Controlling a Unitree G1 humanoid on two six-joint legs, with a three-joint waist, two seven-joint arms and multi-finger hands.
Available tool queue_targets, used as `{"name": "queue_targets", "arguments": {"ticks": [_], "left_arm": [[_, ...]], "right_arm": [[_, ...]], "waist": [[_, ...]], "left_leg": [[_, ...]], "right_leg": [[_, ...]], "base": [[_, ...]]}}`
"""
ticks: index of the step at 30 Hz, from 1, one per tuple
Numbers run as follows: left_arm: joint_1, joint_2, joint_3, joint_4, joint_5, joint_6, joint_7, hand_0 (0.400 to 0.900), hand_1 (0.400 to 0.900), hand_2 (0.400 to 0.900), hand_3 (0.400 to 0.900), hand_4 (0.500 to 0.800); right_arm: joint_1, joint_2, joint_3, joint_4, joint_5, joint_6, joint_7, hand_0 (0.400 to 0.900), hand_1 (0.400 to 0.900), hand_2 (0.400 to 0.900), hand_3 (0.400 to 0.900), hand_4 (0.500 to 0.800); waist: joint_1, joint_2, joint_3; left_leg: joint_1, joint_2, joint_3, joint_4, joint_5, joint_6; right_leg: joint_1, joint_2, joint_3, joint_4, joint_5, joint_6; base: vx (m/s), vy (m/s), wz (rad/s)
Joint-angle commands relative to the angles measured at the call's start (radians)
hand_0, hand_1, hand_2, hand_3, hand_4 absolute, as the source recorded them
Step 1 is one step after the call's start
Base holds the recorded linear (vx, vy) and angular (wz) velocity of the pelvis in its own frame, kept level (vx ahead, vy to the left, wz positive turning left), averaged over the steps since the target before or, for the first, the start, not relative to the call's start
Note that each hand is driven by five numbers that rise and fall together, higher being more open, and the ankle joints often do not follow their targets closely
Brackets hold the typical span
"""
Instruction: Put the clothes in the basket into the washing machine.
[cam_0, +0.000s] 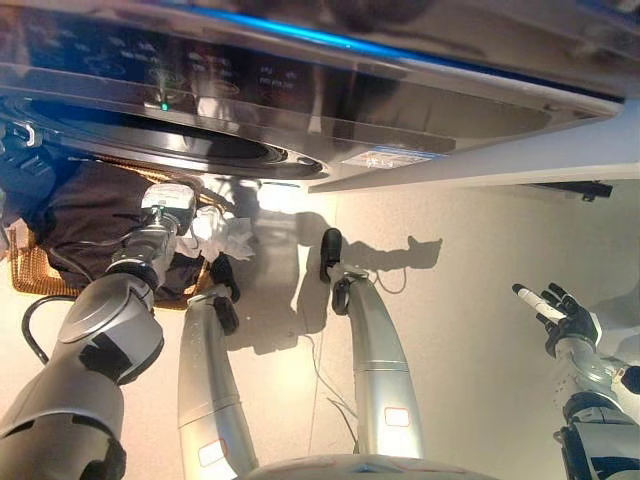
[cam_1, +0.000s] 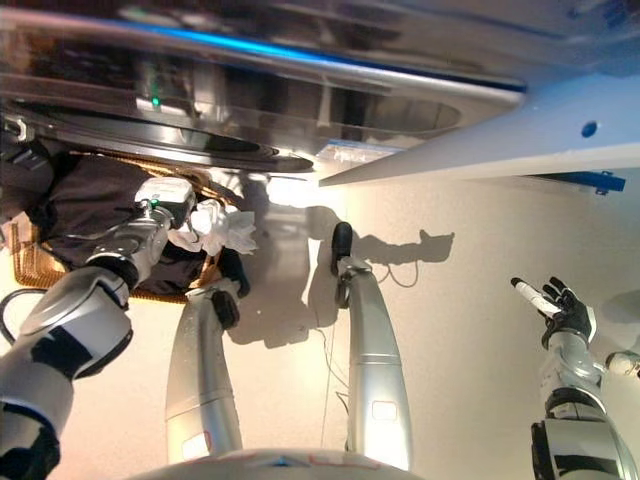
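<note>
A woven brown basket (cam_0: 28, 272) stands on the floor at the left, under the front of the washing machine (cam_0: 300, 90). Dark clothes (cam_0: 90, 215) fill it. A crumpled white cloth (cam_0: 228, 237) lies at the basket's right edge. My left hand (cam_0: 197, 224) reaches into the basket and meets this white cloth, which hides its grip. The machine's round dark door opening (cam_0: 200, 145) is just above the basket. My right hand (cam_0: 562, 316) is open with fingers spread, held over the floor at the far right, away from basket and machine.
A pale wall or cabinet panel (cam_0: 500, 160) runs from the machine to the right. The light floor (cam_0: 460, 330) lies between the basket and my right hand. A thin cable (cam_0: 325, 385) lies on the floor in the middle.
</note>
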Motion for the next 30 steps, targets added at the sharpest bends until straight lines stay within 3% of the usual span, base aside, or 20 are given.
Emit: {"name": "queue_targets", "arguments": {"ticks": [1, 6, 9, 12, 15, 16, 18, 21, 25, 26, 30], "left_arm": [[0.018, -0.033, 0.063, 0.06, -0.056, -0.013, 0.032, 0.4, 0.4, 0.4, 0.4, 0.5], [0.028, -0.03, 0.169, 0.055, -0.184, -0.035, 0.064, 0.4, 0.4, 0.4, 0.4, 0.5], [0.04, -0.032, 0.26, 0.032, -0.297, -0.063, 0.089, 0.4, 0.4, 0.4, 0.4, 0.5], [0.077, -0.09, 0.306, -0.011, -0.396, -0.081, 0.136, 0.4, 0.4, 0.4, 0.4, 0.5], [0.078, -0.124, 0.375, -0.004, -0.551, -0.104, 0.135, 0.4, 0.4, 0.4, 0.4, 0.5], [0.089, -0.135, 0.438, 0.0, -0.655, -0.118, 0.128, 0.4, 0.4, 0.4, 0.4, 0.5], [0.126, -0.178, 0.536, -0.024, -0.834, -0.167, 0.125, 0.4, 0.4, 0.4, 0.4, 0.5], [0.164, -0.235, 0.635, -0.074, -1.046, -0.216, 0.094, 0.4, 0.4, 0.4, 0.4, 0.5], [0.2, -0.318, 0.705, -0.103, -1.182, -0.258, 0.104, 0.4, 0.4, 0.4, 0.4, 0.5], [0.2, -0.331, 0.708, -0.109, -1.192, -0.267, 0.117, 0.4, 0.4, 0.4, 0.4, 0.5], [0.192, -0.358, 0.811, -0.106, -1.349, -0.319, 0.13, 0.4, 0.4, 0.4, 0.4, 0.5]], "right_arm": [[0.119, -0.108, -0.013, 0.038, 0.044, -0.045, -0.035, 0.9, 0.9, 0.9, 0.9, 0.8], [0.132, -0.085, -0.025, 0.049, 0.038, -0.044, -0.03, 0.9, 0.9, 0.9, 0.9, 0.8], [0.142, -0.067, -0.034, 0.056, 0.032, -0.044, -0.03, 0.9, 0.9, 0.9, 0.9, 0.8], [0.088, 0.032, 0.058, 0.042, -0.006, -0.057, -0.099, 0.9, 0.9, 0.9, 0.9, 0.8], [0.012, 0.06, 0.103, 0.058, -0.044, -0.037, -0.144, 0.9, 0.9, 0.9, 0.9, 0.8], [-0.001, 0.065, 0.106, 0.064, -0.049, -0.029, -0.147, 0.9, 0.9, 0.9, 0.9, 0.8], [-0.035, 0.081, 0.119, 0.073, -0.051, -0.015, -0.159, 0.9, 0.9, 0.9, 0.9, 0.8], [-0.048, 0.097, 0.129, 0.081, -0.047, -0.003, -0.164, 0.9, 0.9, 0.9, 0.9, 0.8], [-0.048, 0.131, 0.15, 0.092, -0.056, 0.009, -0.178, 0.9, 0.9, 0.9, 0.9, 0.8], [-0.048, 0.142, 0.158, 0.094, -0.06, 0.01, -0.186, 0.9, 0.9, 0.9, 0.9, 0.8], [-0.101, 0.181, 0.194, 0.115, -0.065, 0.018, -0.217, 0.9, 0.9, 0.9, 0.9, 0.8]], "waist": [[-0.028, 0.075, -0.055], [-0.024, 0.082, -0.044], [-0.016, 0.086, -0.03], [0.019, 0.105, -0.009], [0.037, 0.114, -0.001], [0.045, 0.114, 0.001], [0.057, 0.116, 0.002], [0.073, 0.115, -0.003], [0.086, 0.109, -0.009], [0.088, 0.105, -0.012], [0.1, 0.087, -0.035]], "left_leg": [[0.057, 0.004, -0.06, -0.115, 0.016, -0.075], [0.165, 0.008, -0.042, -0.23, 0.055, -0.081], [0.26, 0.005, -0.033, -0.323, 0.091, -0.091], [0.345, -0.002, -0.029, -0.406, 0.132, -0.095], [0.43, -0.013, -0.026, -0.486, 0.164, -0.098], [0.448, -0.016, -0.017, -0.52, 0.207, -0.092], [0.502, -0.024, -0.015, -0.571, 0.228, -0.1], [0.569, -0.031, -0.015, -0.629, 0.25, -0.109], [0.65, -0.029, -0.01, -0.685, 0.269, -0.118], [0.664, -0.027, -0.009, -0.698, 0.273, -0.118], [0.715, -0.015, 0.0, -0.742, 0.284, -0.127]], "right_leg": [[0.087, 0.023, -0.018, -0.01, -0.043, -0.003], [0.181, 0.03, -0.018, -0.113, -0.007, 0.008], [0.265, 0.033, -0.024, -0.196, 0.019, 0.014], [0.354, 0.038, -0.036, -0.28, 0.042, 0.023], [0.429, 0.04, -0.047, -0.352, 0.072, 0.031], [0.447, 0.041, -0.057, -0.386, 0.11, 0.025], [0.496, 0.045, -0.062, -0.432, 0.127, 0.029], [0.564, 0.049, -0.073, -0.488, 0.141, 0.035], [0.65, 0.055, -0.082, -0.549, 0.159, 0.042], [0.666, 0.056, -0.083, -0.565, 0.165, 0.042], [0.715, 0.068, -0.083, -0.623, 0.191, 0.05]], "base": [[0.02, -0.026, -0.07], [0.03, -0.035, -0.03], [0.05, -0.05, 0.04], [0.05, -0.046, 0.09], [0.03, -0.031, 0.06], [-0.04, -0.033, 0.09], [0.01, -0.037, 0.06], [0.05, -0.037, 0.04], [0.05, -0.023, 0.04], [0.04, -0.016, -0.02], [0.04, -0.016, -0.09]]}}
